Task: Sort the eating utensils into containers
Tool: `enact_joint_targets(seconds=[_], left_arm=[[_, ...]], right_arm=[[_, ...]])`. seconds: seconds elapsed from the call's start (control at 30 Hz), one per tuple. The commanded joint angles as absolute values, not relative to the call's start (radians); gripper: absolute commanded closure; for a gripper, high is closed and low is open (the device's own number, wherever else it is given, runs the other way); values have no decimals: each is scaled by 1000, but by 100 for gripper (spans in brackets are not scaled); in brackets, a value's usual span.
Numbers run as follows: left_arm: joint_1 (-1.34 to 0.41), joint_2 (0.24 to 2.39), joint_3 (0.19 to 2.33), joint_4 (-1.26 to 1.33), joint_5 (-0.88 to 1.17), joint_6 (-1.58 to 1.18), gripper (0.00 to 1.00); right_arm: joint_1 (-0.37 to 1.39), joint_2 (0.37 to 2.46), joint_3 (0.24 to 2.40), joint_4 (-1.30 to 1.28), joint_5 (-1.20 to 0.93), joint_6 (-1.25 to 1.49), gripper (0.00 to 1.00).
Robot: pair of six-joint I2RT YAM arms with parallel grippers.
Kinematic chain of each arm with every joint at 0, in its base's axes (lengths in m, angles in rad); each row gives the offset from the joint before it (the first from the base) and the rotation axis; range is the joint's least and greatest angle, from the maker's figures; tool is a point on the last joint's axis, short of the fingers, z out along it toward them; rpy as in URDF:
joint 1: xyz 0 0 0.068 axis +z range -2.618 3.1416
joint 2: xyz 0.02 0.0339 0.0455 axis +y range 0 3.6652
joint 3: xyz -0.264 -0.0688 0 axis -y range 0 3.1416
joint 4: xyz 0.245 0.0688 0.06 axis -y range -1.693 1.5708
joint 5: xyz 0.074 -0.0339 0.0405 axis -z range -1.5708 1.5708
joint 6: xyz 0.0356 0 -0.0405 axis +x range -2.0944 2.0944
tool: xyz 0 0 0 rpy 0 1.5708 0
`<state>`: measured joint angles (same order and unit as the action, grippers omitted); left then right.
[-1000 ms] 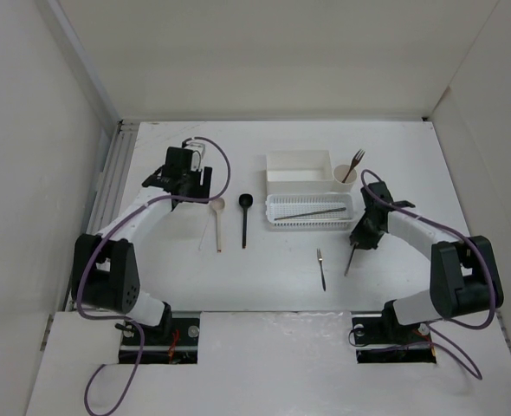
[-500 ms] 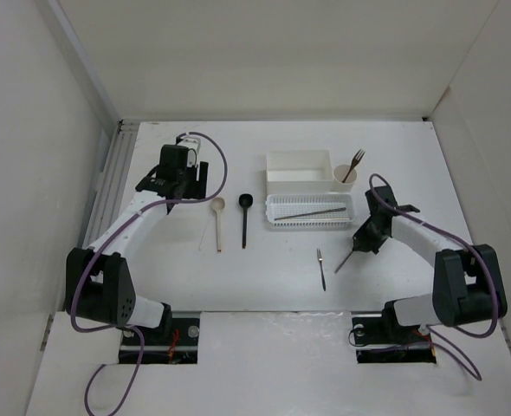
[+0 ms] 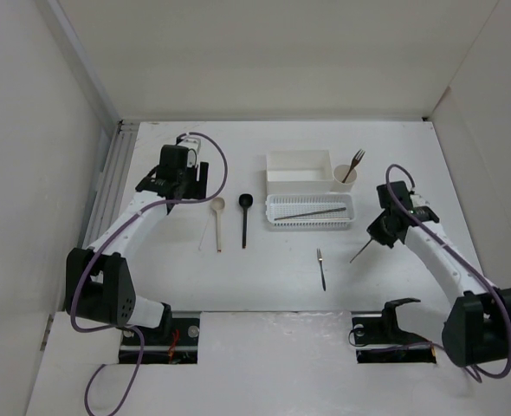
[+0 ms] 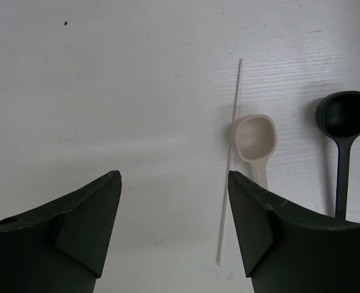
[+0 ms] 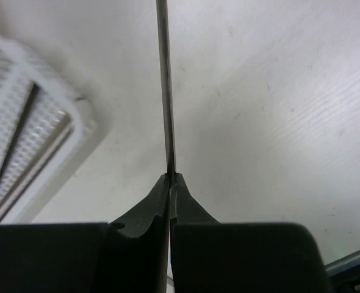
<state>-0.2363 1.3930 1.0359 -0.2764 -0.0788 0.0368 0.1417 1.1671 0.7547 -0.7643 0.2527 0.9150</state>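
Dark stick (image 5: 163, 91) first: your right gripper (image 5: 169, 177) now has its fingers pressed together on one end of it. A second ago those fingers were part-way apart over the stick as it lay on the table (image 3: 264, 286). In the overhead view the arm has since swung out to the right and carried the stick along. It slants down and to the left from the gripper, near the right end of the perforated basket (image 3: 283, 224). I cannot tell whether its far tip has cleared the table.

That means the pick looks made, and the drop comes next, probably into the basket, where a similar dark stick already lies.

Your left gripper (image 4: 174, 175) hangs spread and empty over the table. The pale stick (image 4: 230, 159), beige spoon (image 4: 253, 137) and black spoon (image 4: 343, 116) lie unsorted just ahead of it. A small fork (image 3: 322, 269) is also loose on the table.
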Motion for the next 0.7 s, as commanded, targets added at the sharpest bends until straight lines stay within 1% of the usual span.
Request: enact_joint_targets(seconds=[0.0,0.03,0.13,0.17,0.23,0.27,0.37,0.4,0.43,0.5,0.53,0.67], left_arm=[[-242,1364,1019,-262,-54,43,32],[-242,1364,1008,-262,-54,43,32],[-242,1364,999,-253,-54,43,32],[-242,1364,990,-253,-54,43,32],[-242,1364,989,-244,-54,43,32],[-242,1373,989,-244,-54,43,32],[-232,1373,980,-244,-45,43,32],[-232,1373,980,-244,-44,34,32],[-232,1373,971,-244,-44,34,32],[-232,1364,951,-244,-35,25,30],[-221,1364,951,-233,-14,25,30],[-221,1342,907,-224,17,25,30]], right_arm=[[176,1071,882,-744,400,806,100],[186,1043,903,-718,416,685,100],[199,1034,1003,-622,436,499,100],[210,1045,1029,-600,436,388,100],[241,1068,1090,-522,426,272,100],[256,1093,1104,-493,414,155,100],[349,1129,1104,-341,361,-45,100],[374,1150,1092,-300,336,-178,100],[418,1161,1071,-229,281,-242,100],[463,1176,1042,-168,227,-413,100],[494,1187,1031,-126,168,-452,100],[515,1230,996,-103,23,-550,100]])
